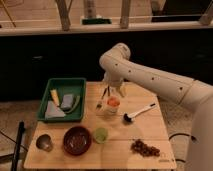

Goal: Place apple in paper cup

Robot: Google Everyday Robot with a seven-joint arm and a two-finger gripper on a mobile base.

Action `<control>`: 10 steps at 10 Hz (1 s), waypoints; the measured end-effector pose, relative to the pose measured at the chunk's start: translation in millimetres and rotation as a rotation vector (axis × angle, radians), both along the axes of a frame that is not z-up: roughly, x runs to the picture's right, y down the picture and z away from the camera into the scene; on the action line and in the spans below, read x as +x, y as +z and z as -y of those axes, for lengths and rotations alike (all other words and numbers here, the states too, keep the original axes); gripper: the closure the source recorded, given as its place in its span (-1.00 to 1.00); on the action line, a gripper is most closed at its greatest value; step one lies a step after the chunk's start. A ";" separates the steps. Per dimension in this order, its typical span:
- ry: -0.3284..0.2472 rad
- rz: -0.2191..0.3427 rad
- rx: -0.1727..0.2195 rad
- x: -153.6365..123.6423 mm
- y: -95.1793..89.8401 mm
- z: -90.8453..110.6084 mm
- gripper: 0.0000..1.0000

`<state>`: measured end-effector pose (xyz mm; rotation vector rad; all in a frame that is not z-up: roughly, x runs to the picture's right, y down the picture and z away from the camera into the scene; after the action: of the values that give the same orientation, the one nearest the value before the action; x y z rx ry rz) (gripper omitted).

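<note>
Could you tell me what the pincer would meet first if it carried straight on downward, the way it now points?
Most likely the apple sitting in the mouth of the paper cup; the pincer hangs just above it, though depth is hard to judge from this view.
</note>
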<state>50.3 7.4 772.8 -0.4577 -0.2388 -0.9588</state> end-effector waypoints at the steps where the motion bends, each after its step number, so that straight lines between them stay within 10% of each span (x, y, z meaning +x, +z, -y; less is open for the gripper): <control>1: -0.008 -0.001 -0.004 -3.0 1.6 0.2 -0.60; 10: -0.025 -0.012 -0.018 -2.8 5.1 -0.8 -0.60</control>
<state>47.5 8.3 777.9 -0.4835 -0.2317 -0.9792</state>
